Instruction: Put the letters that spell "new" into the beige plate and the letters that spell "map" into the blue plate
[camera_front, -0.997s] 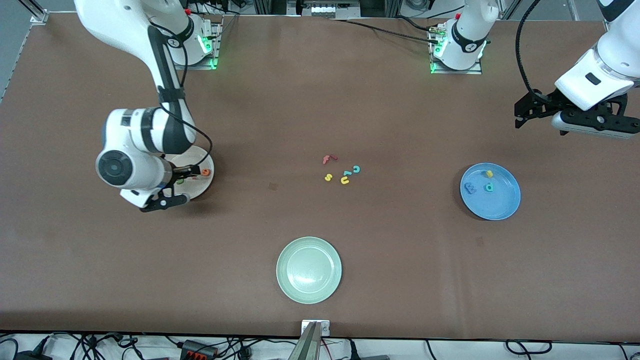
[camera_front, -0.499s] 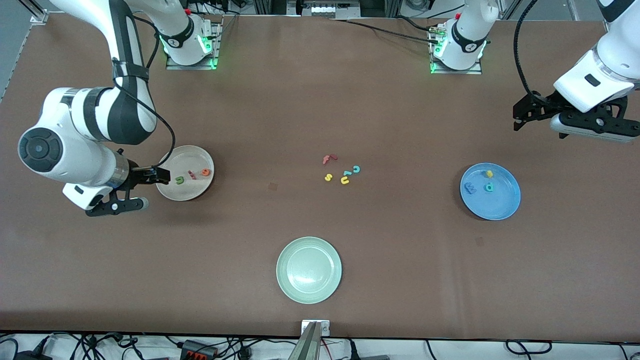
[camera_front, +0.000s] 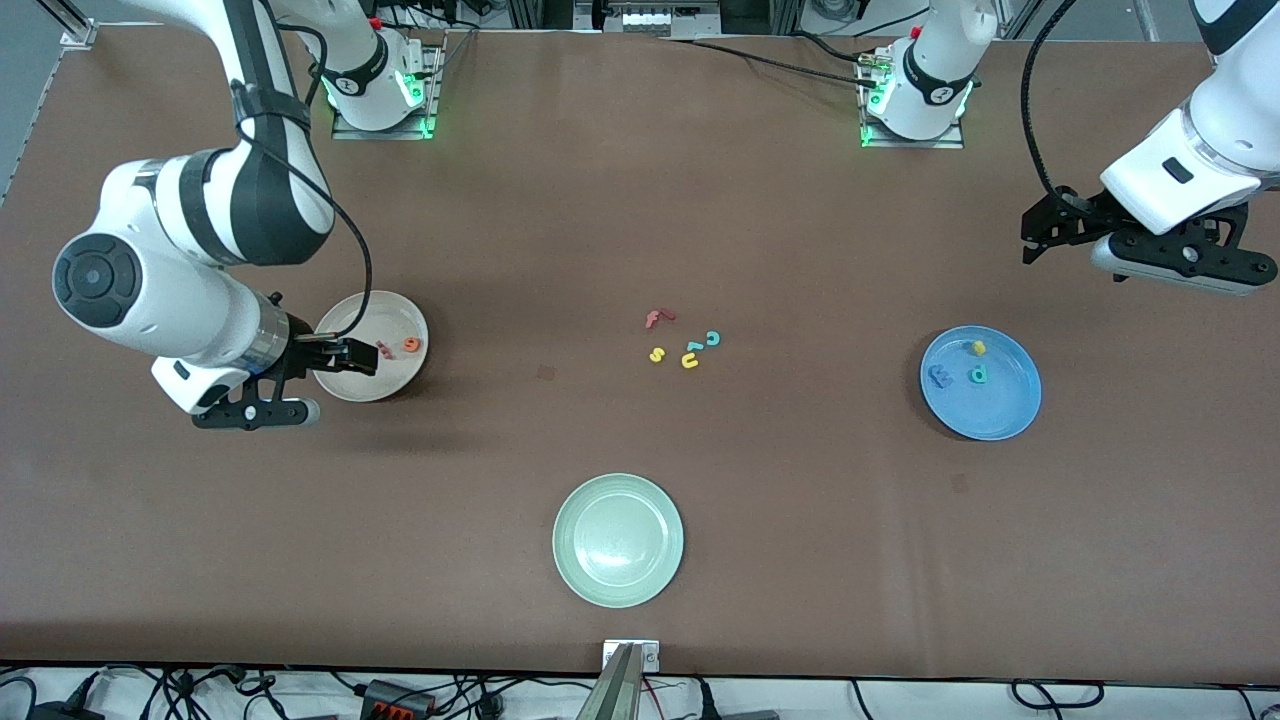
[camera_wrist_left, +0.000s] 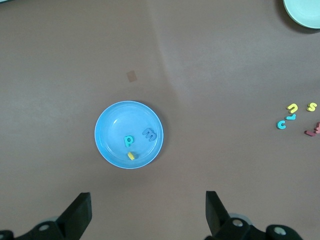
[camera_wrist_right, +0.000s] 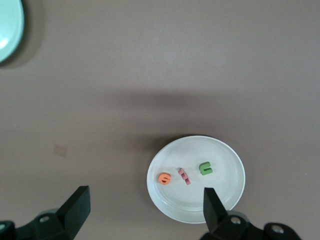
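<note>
The beige plate (camera_front: 385, 385) (camera_wrist_right: 222, 192) lies toward the right arm's end of the table. It holds the orange e (camera_front: 411, 345) (camera_wrist_right: 164, 178), the pinkish-red w (camera_front: 383, 350) (camera_wrist_right: 184, 176) and the green n (camera_wrist_right: 205, 168). My right gripper (camera_front: 325, 383) (camera_wrist_right: 145, 195) hangs open and empty over that plate's edge and hides the n in the front view. The blue plate (camera_front: 995, 412) (camera_wrist_left: 112, 127) holds the blue m (camera_front: 940, 376) (camera_wrist_left: 149, 134), the yellow a (camera_front: 979, 347) (camera_wrist_left: 131, 156) and the teal p (camera_front: 978, 374) (camera_wrist_left: 129, 141). My left gripper (camera_front: 1060, 235) (camera_wrist_left: 147, 200) is open and empty, high above the table beside the blue plate.
A pale green plate (camera_front: 618, 540) sits near the front camera at mid-table. Loose letters lie in the table's middle: a dark red f (camera_front: 657, 318), a yellow s (camera_front: 656, 354), a yellow u (camera_front: 690, 361), a teal c (camera_front: 712, 338) and a teal l (camera_front: 693, 347).
My right gripper rose off the beige plate, swung out toward its end of the table, then came back over the plate's edge. The left gripper drifted slightly. Both stayed open.
</note>
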